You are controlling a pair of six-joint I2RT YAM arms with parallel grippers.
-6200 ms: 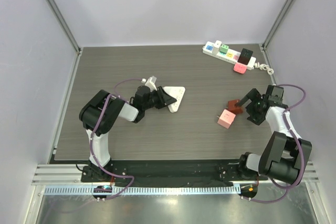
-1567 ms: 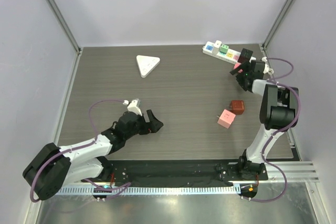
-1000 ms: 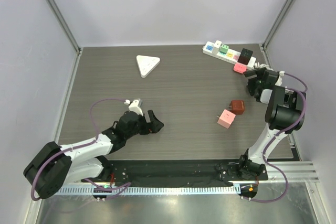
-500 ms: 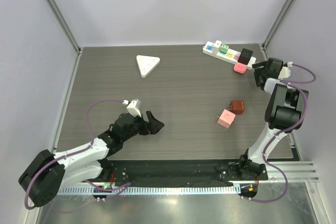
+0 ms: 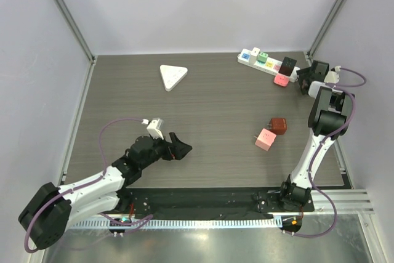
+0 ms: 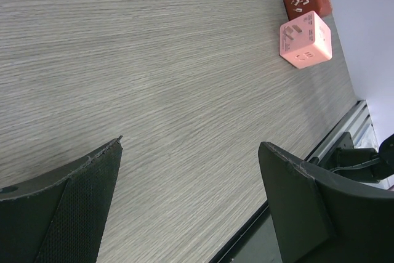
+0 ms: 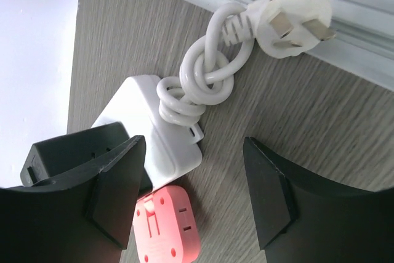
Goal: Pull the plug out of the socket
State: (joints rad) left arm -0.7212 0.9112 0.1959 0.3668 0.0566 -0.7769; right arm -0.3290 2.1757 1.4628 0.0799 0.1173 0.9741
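Grey wood-grain table [image 5: 215, 103] with pale walls around it is filling the overhead view. At its far right corner a white strip [image 5: 269, 64] is lying with several plugs sitting in it: a white one [image 5: 249, 55], a green one [image 5: 263, 58], a black plug [image 5: 289, 64] and a pink plug [image 5: 282, 79] at the near side.

I am holding my right claw [image 7: 192, 146] over the strip's cord end, fingers apart and gripping nothing. Between them I am seeing the strip's white end, the knotted cord [image 7: 203, 84] and the pink plug just below. The black plug is showing partly behind my left-hand finger. I cannot tell which plug I am lined up on.

My left claw [image 6: 191, 146] is hanging wide apart and empty over bare table, near the front left, well away from the strip.

A pink cube [image 5: 266, 138] and a red cube [image 5: 278, 125] are lying loose right of the middle, and a white triangle [image 5: 172, 76] is lying toward the back, just left of the middle. These look like adapters that are already off the strip. As I judge it, the pull in hand is not yet begun: closing on a plug and drawing it out are both remaining.
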